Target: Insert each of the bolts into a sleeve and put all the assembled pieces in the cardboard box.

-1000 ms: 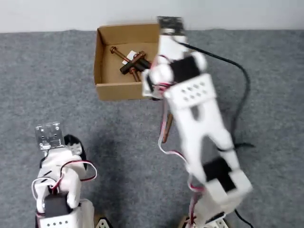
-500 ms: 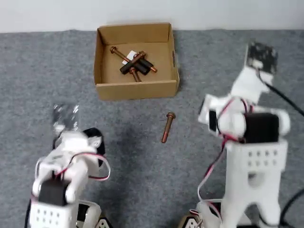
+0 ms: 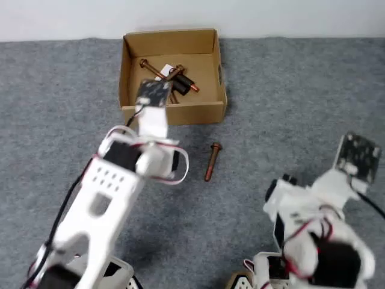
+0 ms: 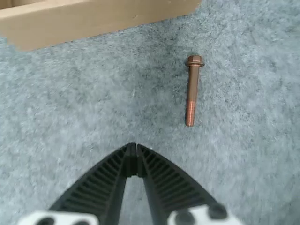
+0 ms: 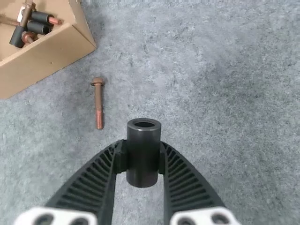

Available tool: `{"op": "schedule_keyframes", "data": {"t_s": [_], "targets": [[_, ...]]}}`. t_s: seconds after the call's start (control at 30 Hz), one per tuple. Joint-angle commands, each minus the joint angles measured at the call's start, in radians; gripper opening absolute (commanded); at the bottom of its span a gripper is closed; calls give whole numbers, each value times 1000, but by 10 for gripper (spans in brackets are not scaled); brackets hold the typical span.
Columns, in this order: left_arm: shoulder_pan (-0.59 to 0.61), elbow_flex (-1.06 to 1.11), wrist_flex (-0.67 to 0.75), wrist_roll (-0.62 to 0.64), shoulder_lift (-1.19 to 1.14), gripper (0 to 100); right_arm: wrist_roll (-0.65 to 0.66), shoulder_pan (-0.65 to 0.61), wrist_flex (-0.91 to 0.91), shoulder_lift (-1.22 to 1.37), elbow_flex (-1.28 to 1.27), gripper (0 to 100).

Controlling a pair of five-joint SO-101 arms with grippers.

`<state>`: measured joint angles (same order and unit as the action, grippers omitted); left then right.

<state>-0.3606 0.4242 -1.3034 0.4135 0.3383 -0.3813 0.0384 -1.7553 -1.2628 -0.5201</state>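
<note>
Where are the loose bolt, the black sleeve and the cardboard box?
loose bolt (image 4: 191, 91): left wrist view, middle of its shank.
black sleeve (image 5: 143, 157): right wrist view, its side wall.
cardboard box (image 3: 192, 112): high view, its front wall.

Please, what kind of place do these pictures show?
Probably a small robotics test bench: a grey felt-like mat as work surface, a cardboard box with assembled pieces inside, and one loose bolt in front of it.

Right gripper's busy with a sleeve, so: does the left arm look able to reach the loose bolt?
Probably yes: the bolt lies alone on the carpet ahead of the left gripper, nothing between, though its shut jaws must open first.
</note>
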Motion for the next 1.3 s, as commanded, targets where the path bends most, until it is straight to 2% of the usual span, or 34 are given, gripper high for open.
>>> {"op": "schedule_keyframes", "data": {"t_s": [0.0,0.2,0.4,0.57,0.87,1.27], "targets": [[-5,-140,-8,8,-153,8,2,54,-36,-91,-35,8],[-48,-294,-9,6,-353,16,2,73,-36,-194,-80,8],[-91,-414,-2,12,-491,151,3,73,-36,-220,-81,8],[-92,-545,-8,12,-608,153,3,73,-31,-217,-86,8],[-163,-716,-2,12,-856,155,3,73,-31,-217,-87,8],[-160,-970,-9,8,-1155,152,3,71,-33,-219,-87,8]]}}
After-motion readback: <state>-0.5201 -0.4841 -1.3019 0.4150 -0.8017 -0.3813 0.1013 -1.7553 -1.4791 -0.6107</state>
